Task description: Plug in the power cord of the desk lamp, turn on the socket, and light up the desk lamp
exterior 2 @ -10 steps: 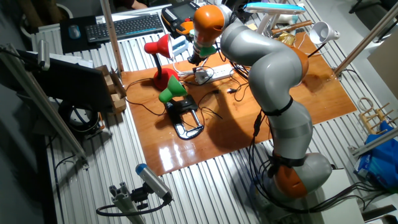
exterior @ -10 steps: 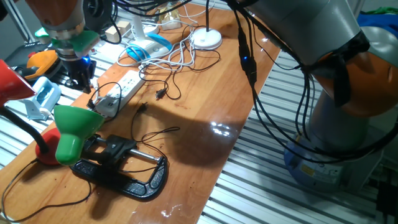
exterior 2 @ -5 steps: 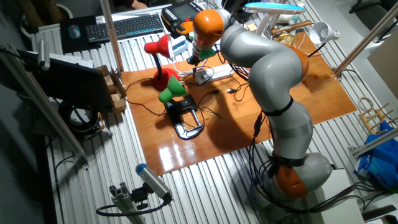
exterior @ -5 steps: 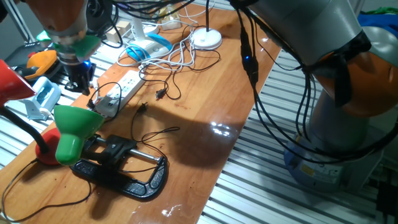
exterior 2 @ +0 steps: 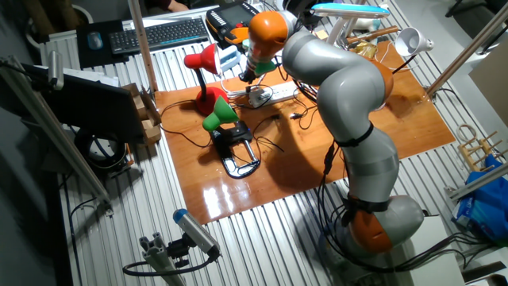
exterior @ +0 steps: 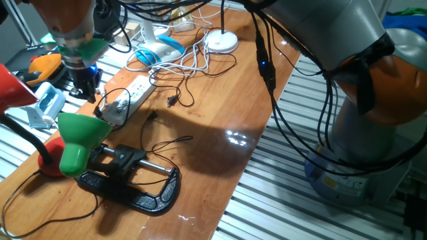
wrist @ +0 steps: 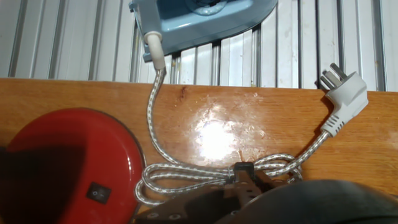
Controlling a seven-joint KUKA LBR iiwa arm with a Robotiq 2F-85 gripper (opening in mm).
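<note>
The white socket strip (exterior: 131, 95) lies on the wooden table, with a grey block on its near end. It also shows in the other fixed view (exterior 2: 271, 94). A green desk lamp (exterior: 79, 138) stands on a black clamp (exterior: 130, 179). Two small black plugs (exterior: 172, 101) lie loose beside the strip, plugged into nothing. My gripper (exterior: 85, 81) hangs just beyond the strip's left end, over the table's far edge; its fingers are dark and hard to read. A red lamp base (wrist: 67, 168) and a loose white plug (wrist: 342, 93) show in the hand view.
A red desk lamp (exterior: 15, 90) stands at the left, and a white round lamp base (exterior: 221, 42) at the far end. White and blue cables (exterior: 175, 61) are tangled behind the strip. A blue appliance (wrist: 199, 17) with a braided cord sits off the table edge.
My gripper has shifted very slightly near the strip's left end. Nothing else has moved.
</note>
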